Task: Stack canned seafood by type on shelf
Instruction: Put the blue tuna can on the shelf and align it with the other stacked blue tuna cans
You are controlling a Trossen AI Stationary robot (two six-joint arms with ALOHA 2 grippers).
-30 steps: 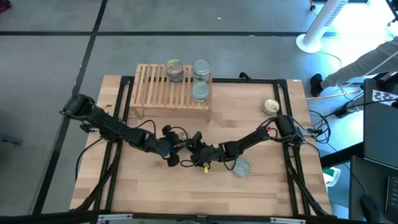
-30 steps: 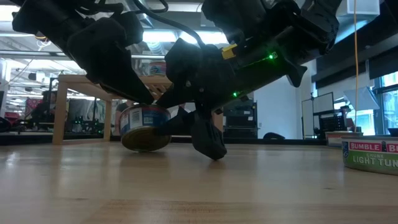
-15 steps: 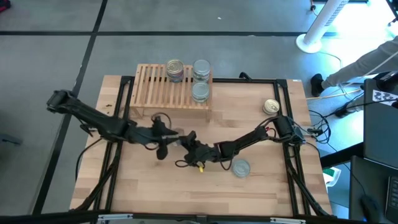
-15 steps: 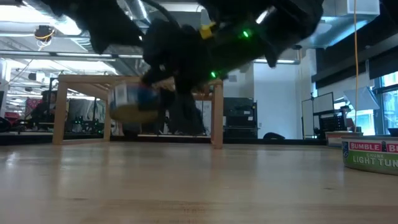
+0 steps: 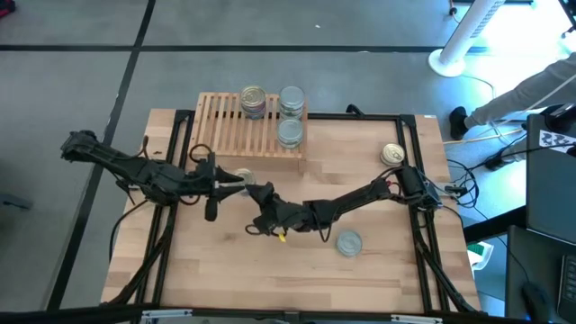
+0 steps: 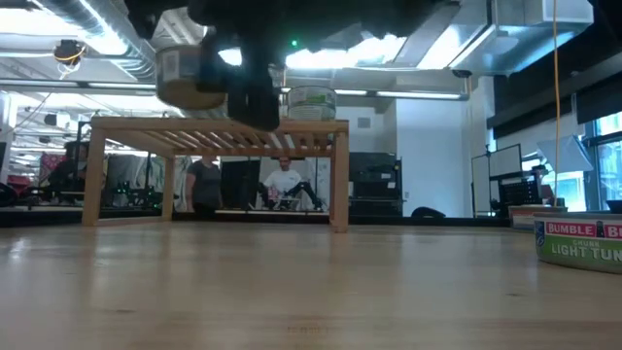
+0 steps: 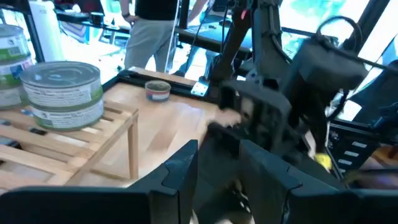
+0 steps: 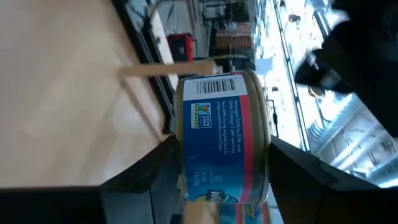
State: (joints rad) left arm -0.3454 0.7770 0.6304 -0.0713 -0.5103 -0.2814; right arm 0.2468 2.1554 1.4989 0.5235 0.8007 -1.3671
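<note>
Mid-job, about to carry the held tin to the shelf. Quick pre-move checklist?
1. Grip: right tool shut on the round metal tin with the blue-and-red label: ok.
2. Left tool open and empty, but close beside the tin: not ok, back it off first.
3. Height: tin hangs just in front of the low light-wood shelf, higher than its slatted top: ok.
4. Target: the gold-lidded tin stack stands upright, top free: ok.
5. Type match: the held tin's lid colour: cannot tell.
6. The neighbouring silver-lidded tin stack stands apart from the target: ok.
</note>
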